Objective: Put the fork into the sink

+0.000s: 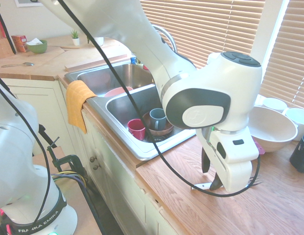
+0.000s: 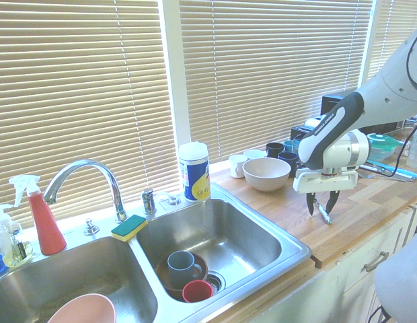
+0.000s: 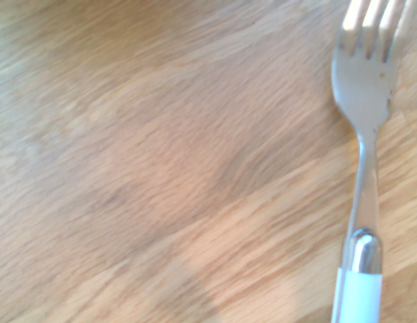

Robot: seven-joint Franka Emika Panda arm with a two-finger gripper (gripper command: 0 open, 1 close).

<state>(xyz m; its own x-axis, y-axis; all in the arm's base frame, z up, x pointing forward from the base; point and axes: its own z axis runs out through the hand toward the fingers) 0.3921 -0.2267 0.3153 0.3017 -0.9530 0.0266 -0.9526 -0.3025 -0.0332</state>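
Worktop: my white arm hangs over the wooden countertop [image 1: 269, 205], right of the double-basin stainless steel sink [image 2: 262, 222].
Around me: a big white bowl [image 1: 269, 128] sits just behind my wrist, with a dark mug [image 1: 301, 154] and more cups beside it. The second exterior view shows a white wipes canister [image 2: 194, 171] by the curved chrome tap [image 2: 84, 178].
In the way: nothing stands between me and the near basin but bare wood and the sink's rim.
Sink contents: a grey-blue mug [image 2: 179, 266] in a brown bowl [image 2: 169, 281], and a small red cup [image 2: 196, 291] in the basin nearer me; a pink bowl [image 2: 81, 311] in the far one. A yellow-green sponge [image 2: 129, 227] rests on the divider, and an orange cloth [image 1: 78, 104] hangs over the front edge.
Fork: the slim fork with white handle and silver tines [image 3: 364, 168] lies on the wood, tines poking out past my hand in the first exterior view.
My gripper [image 2: 321, 206]: dark fingers open over the fork.
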